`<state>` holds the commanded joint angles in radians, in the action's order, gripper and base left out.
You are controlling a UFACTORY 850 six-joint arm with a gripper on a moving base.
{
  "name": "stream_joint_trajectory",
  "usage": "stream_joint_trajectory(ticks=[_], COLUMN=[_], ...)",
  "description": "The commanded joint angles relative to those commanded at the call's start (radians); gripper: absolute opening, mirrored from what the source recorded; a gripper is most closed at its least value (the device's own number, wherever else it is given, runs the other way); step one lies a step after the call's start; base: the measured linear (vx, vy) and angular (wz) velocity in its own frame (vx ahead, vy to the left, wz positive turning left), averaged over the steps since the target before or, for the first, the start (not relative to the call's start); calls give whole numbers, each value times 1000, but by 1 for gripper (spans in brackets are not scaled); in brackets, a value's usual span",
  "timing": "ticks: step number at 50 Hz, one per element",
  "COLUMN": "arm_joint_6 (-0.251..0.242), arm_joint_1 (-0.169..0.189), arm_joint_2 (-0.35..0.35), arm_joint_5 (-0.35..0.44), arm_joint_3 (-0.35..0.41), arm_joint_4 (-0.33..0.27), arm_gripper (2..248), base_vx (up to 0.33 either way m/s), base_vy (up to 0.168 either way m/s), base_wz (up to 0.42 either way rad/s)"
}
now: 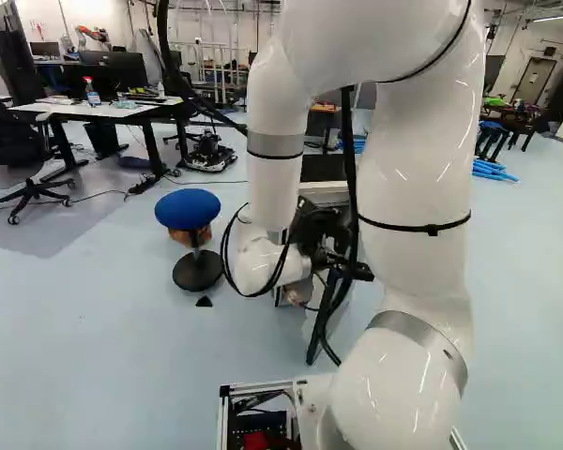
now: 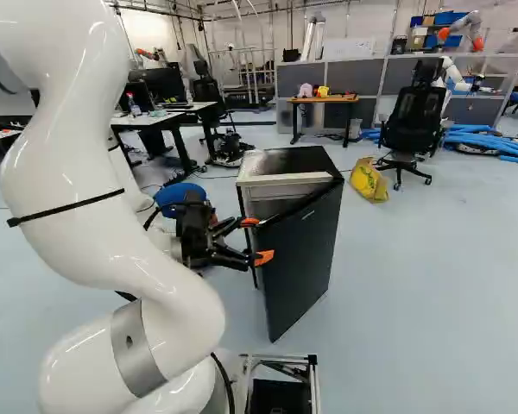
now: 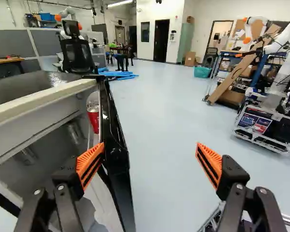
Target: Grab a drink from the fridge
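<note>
In the right base view my gripper (image 2: 257, 240) stands at the opening side of the fridge (image 2: 298, 160), whose black door (image 2: 302, 259) stands ajar. The wrist view shows the gripper (image 3: 150, 146) open, nothing gripped. One orange-padded finger (image 3: 90, 164) overlaps the inner side of the door edge (image 3: 117, 159); whether it touches is unclear. The other finger (image 3: 210, 164) is out over the floor on the door's outer side. A red can (image 3: 93, 118) shows inside, by the door. Dim can-like shapes (image 3: 75, 131) lie deeper in the fridge.
A blue stool (image 1: 188, 208) stands left of the arm in the left base view. Behind the fridge are a yellow bag (image 2: 369, 179) and an office chair (image 2: 413, 116). Another robot (image 3: 280, 72) stands across the floor beyond the door's outer side.
</note>
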<state>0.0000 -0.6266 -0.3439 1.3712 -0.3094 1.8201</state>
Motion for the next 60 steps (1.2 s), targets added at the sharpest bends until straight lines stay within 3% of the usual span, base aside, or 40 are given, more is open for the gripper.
stream_joint_trajectory(ticks=[11,20,40,60], arm_joint_6=[0,0,0,0], arm_joint_1=[24,69,215,375], arm_joint_2=[3,3,0,-11], arm_joint_5=[-4,-17,-36,-36], arm_joint_3=[18,14,-36,-111], arm_joint_4=[47,83,159,172], arm_gripper=[247,247,247,247], base_vx=[0,0,0,0], base_vy=[0,0,0,0], base_wz=[0,0,0,0])
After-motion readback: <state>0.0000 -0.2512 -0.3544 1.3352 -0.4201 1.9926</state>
